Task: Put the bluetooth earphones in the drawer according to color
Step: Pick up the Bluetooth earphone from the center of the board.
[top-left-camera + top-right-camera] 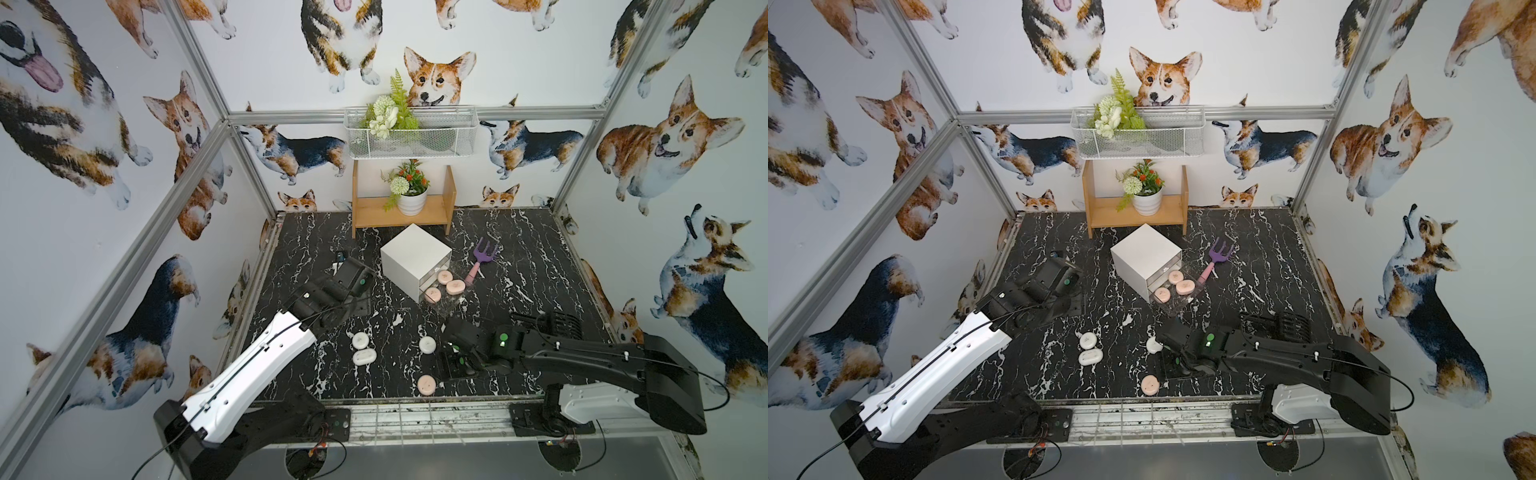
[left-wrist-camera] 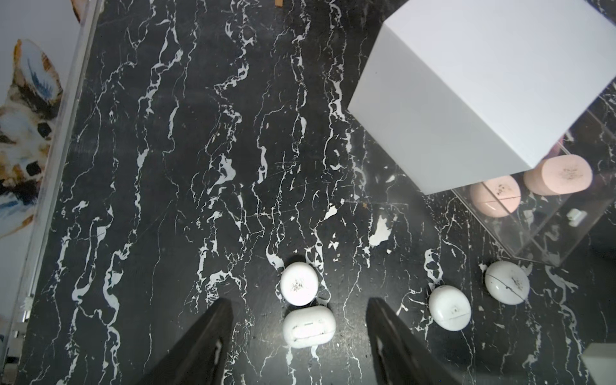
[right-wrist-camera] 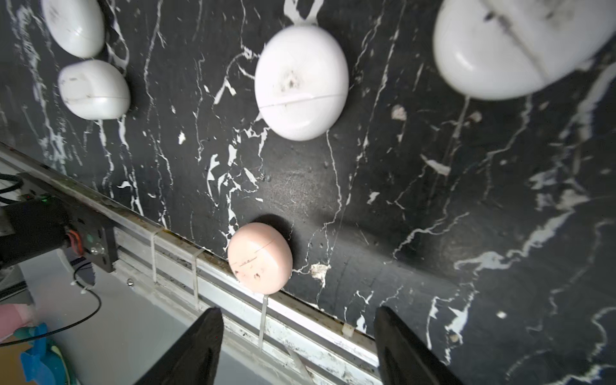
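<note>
Where my left gripper [image 2: 300, 302] hangs: over the black, white-veined marble table [image 2: 166, 166], tapered black fingers spread apart with nothing between them.
Below it: a glossy round white case [image 2: 299, 283] just beside a blunter oblong white case [image 2: 309, 326], both on the marble.
Right gripper [image 3: 298, 310]: fingers wide apart and empty, at the table's front edge.
Near it: a smooth pale pink case [image 3: 260, 258], pebble-shaped, with a fine seam and dark scuffs.
More white: a third white case [image 2: 450, 307] and a fourth white case [image 2: 506, 281], rounded, with smudged lids.
Drawer: a matte white cube cabinet [image 1: 415, 255] with one clear tray [image 2: 533, 233] pulled out.
In the tray: three pink cases [image 1: 445, 276], flat-topped and rounded.
Beside the tray: a purple-and-pink toy fork [image 1: 482, 259].
</note>
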